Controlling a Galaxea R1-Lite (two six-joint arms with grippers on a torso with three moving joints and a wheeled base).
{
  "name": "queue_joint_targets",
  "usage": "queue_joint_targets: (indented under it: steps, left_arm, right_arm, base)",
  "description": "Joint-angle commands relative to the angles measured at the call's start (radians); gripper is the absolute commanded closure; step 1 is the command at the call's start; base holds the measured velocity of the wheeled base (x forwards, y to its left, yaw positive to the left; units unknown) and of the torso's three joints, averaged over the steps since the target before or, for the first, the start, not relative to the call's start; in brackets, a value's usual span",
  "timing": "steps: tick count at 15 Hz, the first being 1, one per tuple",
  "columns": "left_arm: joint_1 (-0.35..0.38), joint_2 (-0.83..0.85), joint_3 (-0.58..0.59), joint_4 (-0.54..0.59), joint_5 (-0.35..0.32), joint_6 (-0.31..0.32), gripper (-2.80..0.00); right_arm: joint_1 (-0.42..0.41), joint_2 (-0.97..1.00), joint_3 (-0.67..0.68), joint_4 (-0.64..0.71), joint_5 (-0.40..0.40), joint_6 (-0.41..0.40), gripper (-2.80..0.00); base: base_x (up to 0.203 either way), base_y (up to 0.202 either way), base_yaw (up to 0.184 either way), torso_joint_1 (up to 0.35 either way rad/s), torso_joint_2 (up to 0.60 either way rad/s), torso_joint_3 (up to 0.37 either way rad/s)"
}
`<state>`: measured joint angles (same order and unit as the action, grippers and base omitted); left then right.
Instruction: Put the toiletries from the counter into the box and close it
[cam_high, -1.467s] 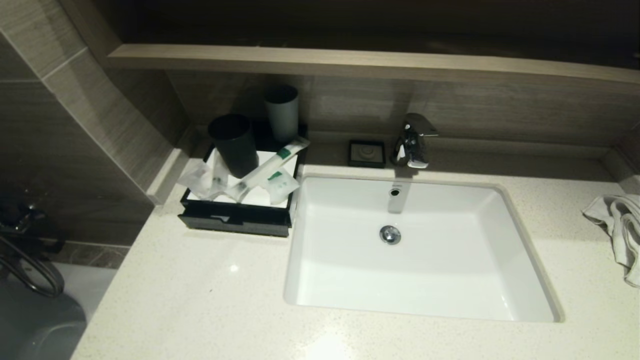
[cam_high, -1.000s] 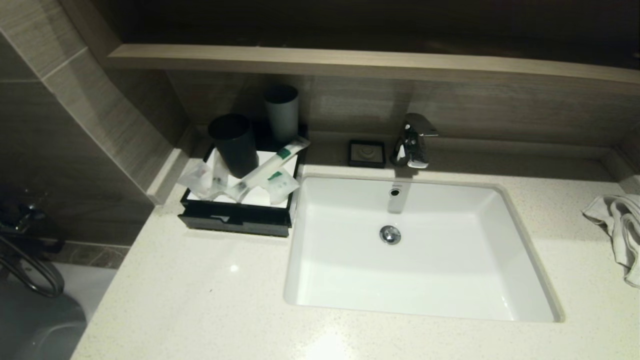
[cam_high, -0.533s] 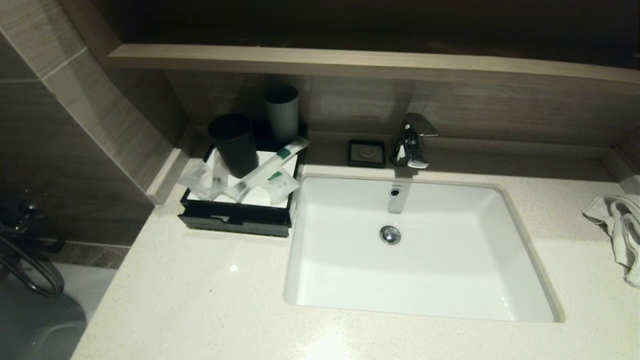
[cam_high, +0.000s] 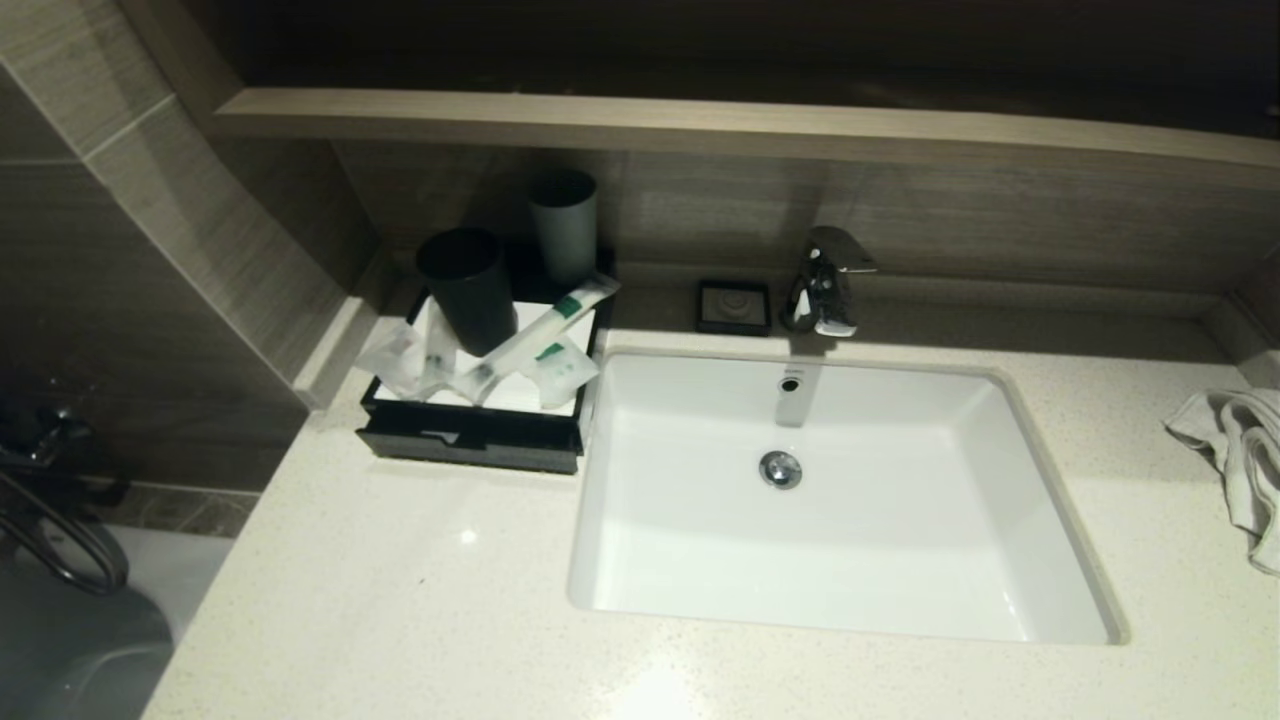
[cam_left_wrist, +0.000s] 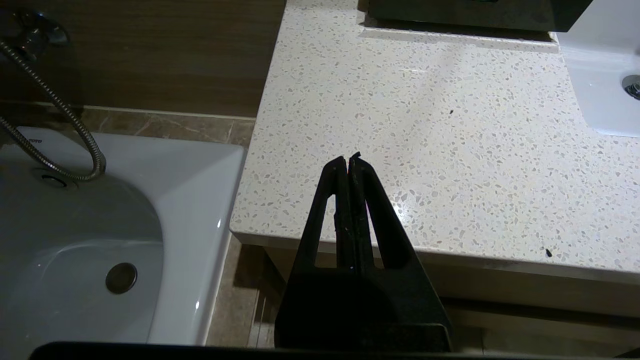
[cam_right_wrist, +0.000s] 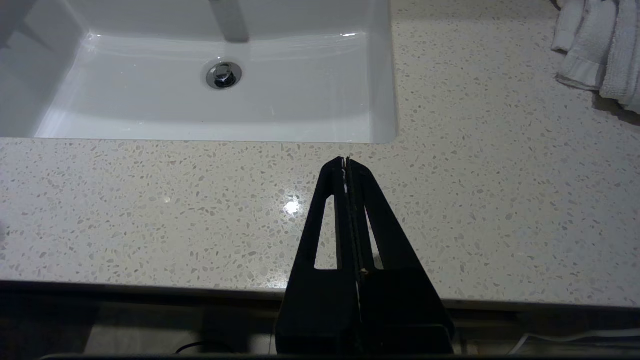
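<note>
speckled counter (cam_high: 420, 600) | white sink (cam_high: 1040, 560) | left hand (cam_left_wrist: 348, 158) pressed together | right hand (cam_right_wrist: 345, 160) pressed together

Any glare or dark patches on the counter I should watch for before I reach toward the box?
Head view: a small glare spot on the counter ahead of the black box, whose front face is dark; the wall recess behind the cups is in shadow. Right wrist view: a bright reflection beside the shut right gripper. Left wrist view: soft sheen beyond the shut left gripper.
</note>
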<state>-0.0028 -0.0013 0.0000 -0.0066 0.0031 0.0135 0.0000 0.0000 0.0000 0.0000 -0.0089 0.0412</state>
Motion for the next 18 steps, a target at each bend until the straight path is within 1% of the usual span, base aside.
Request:
queue_joint_targets:
  steps: [1,6,8,11,12,13,14,16,18]
  left_arm:
    - [0.0,0.001,0.0,0.0,0.0,0.0,0.0]
    - [0.0,0.001,0.0,0.004,0.0,0.005,0.0]
    - [0.0,0.001,0.0,0.005,-0.001,0.047,0.0]
    - [0.0,0.001,0.0,-0.001,-0.005,0.054,0.0]
    - [0.0,0.001,-0.01,0.004,-0.003,0.054,0.0]
    - [0.0,0.001,-0.046,0.014,-0.004,0.054,0.0]
    - [0.0,0.001,-0.098,0.049,-0.008,0.054,0.0]
    - [0.0,0.001,-0.191,0.179,-0.026,0.057,0.0]
    - [0.0,0.001,-0.227,0.21,-0.042,0.057,0.0]
  right_arm:
    - [0.0,0.0,0.0,0.0,0.001,0.0,0.0]
    - [0.0,0.0,0.0,0.0,0.001,0.0,0.0]
    - [0.0,0.0,0.0,0.0,0.0,0.0,0.0]
    - [0.0,0.0,0.0,0.0,0.001,0.0,0.0]
    - [0.0,0.0,0.0,0.0,0.001,0.0,0.0]
    - [0.0,0.0,0.0,0.0,0.001,0.0,0.0]
    - [0.0,0.0,0.0,0.0,0.001,0.0,0.0]
    - [-0.001,0.0,0.0,0.0,0.001,0.0,0.0]
    - [0.0,0.0,0.0,0.0,0.001,0.0,0.0]
  base:
    - [0.0,0.0,0.0,0.0,0.0,0.0]
    - [0.0,0.0,0.0,0.0,0.0,0.0]
    - [0.0,0.0,0.0,0.0,0.0,0.0]
    - [0.0,0.0,0.0,0.0,0.0,0.0]
    - [0.0,0.0,0.0,0.0,0.0,0.0]
    - [0.0,0.0,0.0,0.0,0.0,0.0]
    - [0.0,0.0,0.0,0.0,0.0,0.0]
    - [0.0,0.0,0.0,0.0,0.0,0.0]
    - [0.0,0.0,0.0,0.0,0.0,0.0]
